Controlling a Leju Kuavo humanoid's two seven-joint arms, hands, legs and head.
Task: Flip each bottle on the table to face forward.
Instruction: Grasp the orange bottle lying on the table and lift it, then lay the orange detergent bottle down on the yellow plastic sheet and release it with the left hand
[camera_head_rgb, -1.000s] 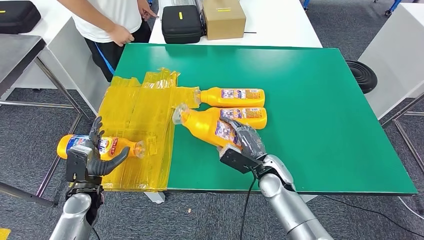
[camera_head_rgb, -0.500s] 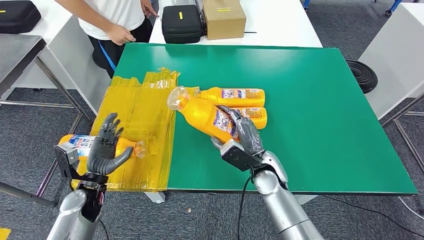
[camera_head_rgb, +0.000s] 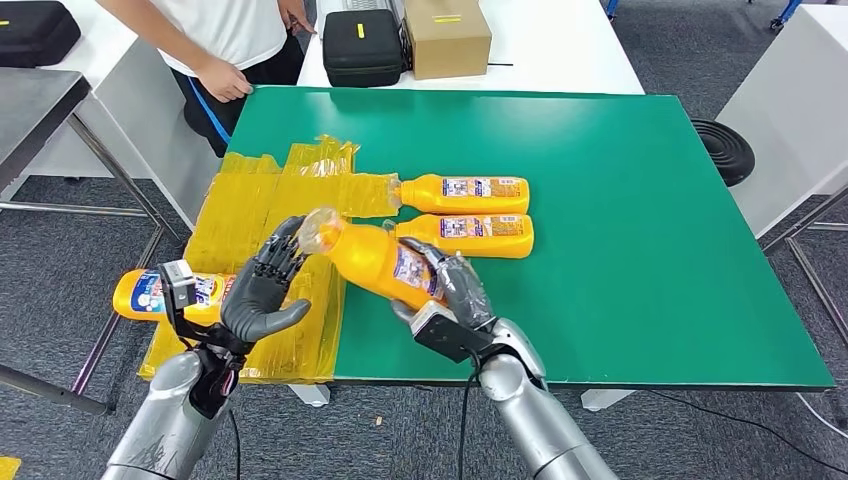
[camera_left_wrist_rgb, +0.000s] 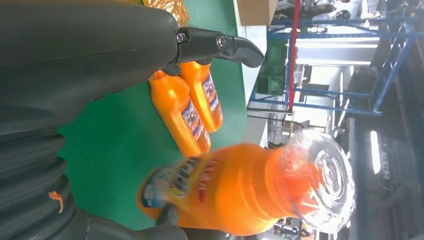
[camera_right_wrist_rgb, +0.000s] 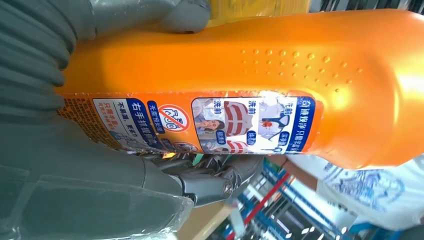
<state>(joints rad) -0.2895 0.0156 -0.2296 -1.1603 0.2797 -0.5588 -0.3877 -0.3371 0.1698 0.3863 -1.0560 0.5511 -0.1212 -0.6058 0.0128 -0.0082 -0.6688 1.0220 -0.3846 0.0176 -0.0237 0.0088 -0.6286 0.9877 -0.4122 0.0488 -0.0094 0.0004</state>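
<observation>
My right hand (camera_head_rgb: 452, 297) grips an orange bottle (camera_head_rgb: 376, 262) by its body and holds it tilted above the table, clear cap (camera_head_rgb: 318, 230) up and to the left. The right wrist view shows its label (camera_right_wrist_rgb: 200, 120) against my fingers (camera_right_wrist_rgb: 210, 182). My left hand (camera_head_rgb: 262, 291) is open, fingers spread close beside the cap; contact is unclear. In the left wrist view the held bottle (camera_left_wrist_rgb: 225, 190) hangs near that hand (camera_left_wrist_rgb: 90, 55). Two more orange bottles (camera_head_rgb: 465, 192) (camera_head_rgb: 472, 234) lie side by side on the green table (camera_head_rgb: 640, 220). Another bottle (camera_head_rgb: 150, 296) lies at the left on yellow film.
Crinkled yellow film (camera_head_rgb: 270, 200) covers the table's left end and overhangs it. A person (camera_head_rgb: 225, 40) stands at the far left corner. A black case (camera_head_rgb: 362, 45) and a cardboard box (camera_head_rgb: 447, 35) sit on the white table behind.
My right hand has lifted its bottle and carried it left, away from the two lying bottles. My left hand has risen off the left bottle and swung right toward the cap.
</observation>
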